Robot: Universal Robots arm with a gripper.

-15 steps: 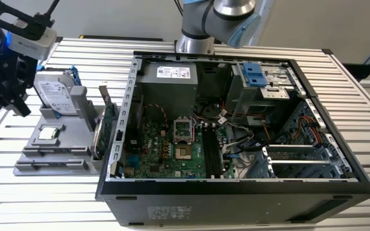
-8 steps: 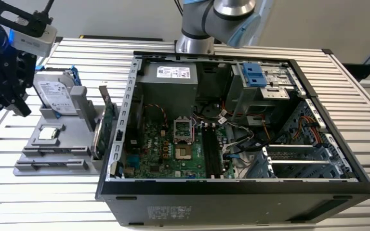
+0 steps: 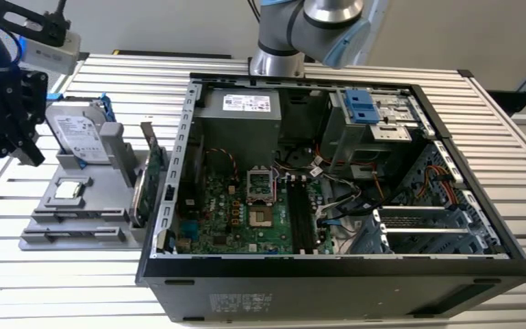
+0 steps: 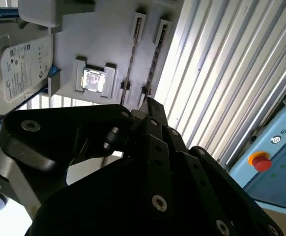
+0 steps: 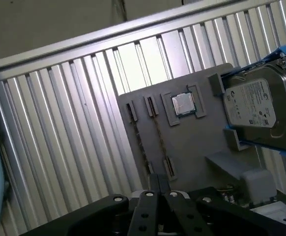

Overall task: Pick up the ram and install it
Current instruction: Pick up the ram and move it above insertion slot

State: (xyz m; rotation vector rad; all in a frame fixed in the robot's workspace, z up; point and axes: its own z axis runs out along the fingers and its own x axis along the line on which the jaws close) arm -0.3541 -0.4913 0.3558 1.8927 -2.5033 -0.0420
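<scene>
The pincer (image 5: 158, 181), fingers pressed together and carrying nothing, hangs above the grey holder (image 5: 192, 145) on the slatted desk (image 5: 74, 123). The ram (image 5: 157, 137) stands edge-up in one of the holder's slots, not yet lifted. The open computer case (image 3: 336, 171) stands on the exterior view's right; pick-up and installation both remain.

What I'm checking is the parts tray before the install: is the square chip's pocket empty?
No, in the first wrist view a square silver chip sits in its pocket on the grey tray.
</scene>
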